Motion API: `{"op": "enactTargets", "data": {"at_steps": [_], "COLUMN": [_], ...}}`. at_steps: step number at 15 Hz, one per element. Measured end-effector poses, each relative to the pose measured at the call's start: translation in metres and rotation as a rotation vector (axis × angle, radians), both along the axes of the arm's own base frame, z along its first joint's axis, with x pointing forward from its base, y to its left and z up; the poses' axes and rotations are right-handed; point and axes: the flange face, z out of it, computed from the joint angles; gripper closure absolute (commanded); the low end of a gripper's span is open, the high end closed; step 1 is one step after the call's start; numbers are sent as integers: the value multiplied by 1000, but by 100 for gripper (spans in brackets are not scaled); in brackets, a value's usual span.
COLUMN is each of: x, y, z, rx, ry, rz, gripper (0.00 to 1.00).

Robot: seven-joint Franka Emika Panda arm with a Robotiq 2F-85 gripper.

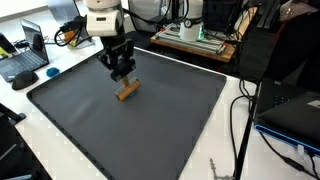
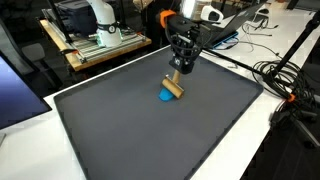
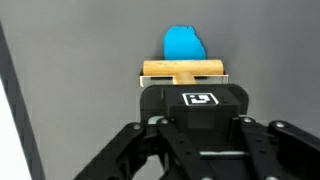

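Low over a dark grey mat (image 1: 170,125), the robot arm's gripper (image 1: 122,79) has its jaws closed narrowly on the handle of a small wooden roller (image 1: 126,91). The roller is held crosswise and tilted near the mat's middle in both exterior views. The wrist view shows a blue piece (image 3: 185,44) just beyond the roller, though whether they touch cannot be told.
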Motion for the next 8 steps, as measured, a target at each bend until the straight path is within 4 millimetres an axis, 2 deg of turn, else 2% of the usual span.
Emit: {"op": "enactTargets", "data": {"at_steps": [4,6,8], "x": [0,-2,-6], "y": [1,1,-1], "z": [10,32,62], "rx": [52,92,130], "ry": [-12,-41,-75], "rz": [-43,-84,-142], "gripper": [79,79,79]}}
